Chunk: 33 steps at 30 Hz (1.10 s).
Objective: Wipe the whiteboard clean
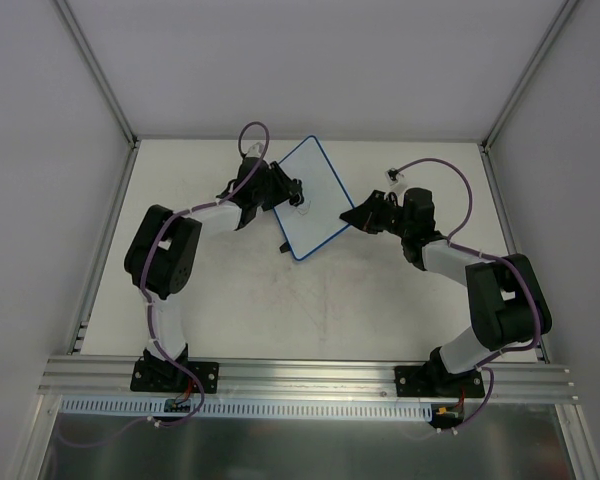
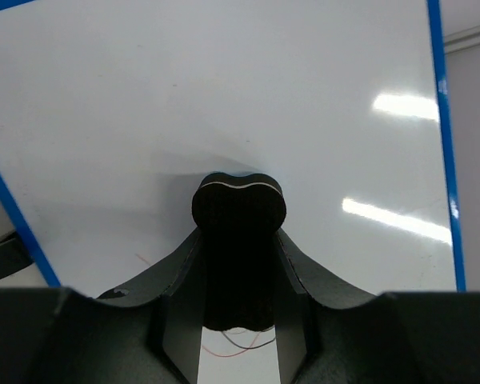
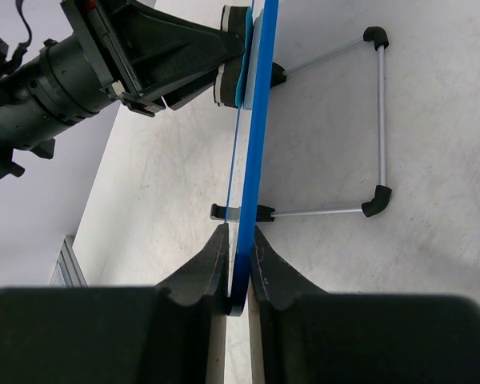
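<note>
Blue rim, close up in the right wrist view: what has hold of it? asks the first speaker.

The right pincer (image 3: 240,268), answers the second. Its two black fingers (image 3: 208,276) are closed almost together on the near edge of the whiteboard (image 3: 257,120). The board stands upright, seen edge-on, on a wire stand (image 3: 382,120) on the pale counter (image 3: 432,264).

And the other arm?

The left pincer (image 2: 238,268) is closed on a black eraser (image 2: 238,210). The eraser's flat side meets the white face about mid-board. A few thin lines show low on the face, below the eraser.

What could go wrong?

As a judgement: the board is steadied at one edge only. A hard push from the eraser could twist it in that grip or skid the stand's feet back across the counter. A stroke kept too high could leave the low lines behind.

Where does the board sit overall?

From above, it stands toward the far middle of the counter, between the two pincers. The left one is at its face, the right one at its right edge.
</note>
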Available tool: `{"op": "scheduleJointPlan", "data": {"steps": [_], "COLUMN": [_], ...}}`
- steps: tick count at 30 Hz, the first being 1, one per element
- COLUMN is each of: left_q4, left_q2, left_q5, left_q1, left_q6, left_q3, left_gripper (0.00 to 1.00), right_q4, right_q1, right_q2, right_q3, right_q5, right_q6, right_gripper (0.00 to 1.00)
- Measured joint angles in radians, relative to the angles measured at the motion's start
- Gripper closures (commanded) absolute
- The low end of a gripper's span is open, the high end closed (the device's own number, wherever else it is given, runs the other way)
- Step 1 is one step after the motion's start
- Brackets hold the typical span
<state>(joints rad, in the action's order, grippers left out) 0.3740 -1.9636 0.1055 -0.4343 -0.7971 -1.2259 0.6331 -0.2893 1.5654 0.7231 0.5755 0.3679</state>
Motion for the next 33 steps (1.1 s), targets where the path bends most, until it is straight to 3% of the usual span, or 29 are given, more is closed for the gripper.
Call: {"op": "scheduleJointPlan", "data": {"steps": [15, 33], "left_q4": [-0.048, -0.294], "left_q2": [0.008, -0.008], "left_q5": [-0.060, -0.154], "left_q1": [0.043, 0.027], "left_q6": [0.003, 0.098], "left_q3": [0.060, -0.049], "left_gripper": [1.00, 1.00], "right_q4": [0.027, 0.038], "right_q1": [-0.005, -0.003], "right_q2": [0.002, 0.009], "right_q3": [0.000, 0.000], "right_q5": [0.022, 0.032], "right_q6": [0.006, 0.014], "right_gripper": [1.00, 1.00]}}
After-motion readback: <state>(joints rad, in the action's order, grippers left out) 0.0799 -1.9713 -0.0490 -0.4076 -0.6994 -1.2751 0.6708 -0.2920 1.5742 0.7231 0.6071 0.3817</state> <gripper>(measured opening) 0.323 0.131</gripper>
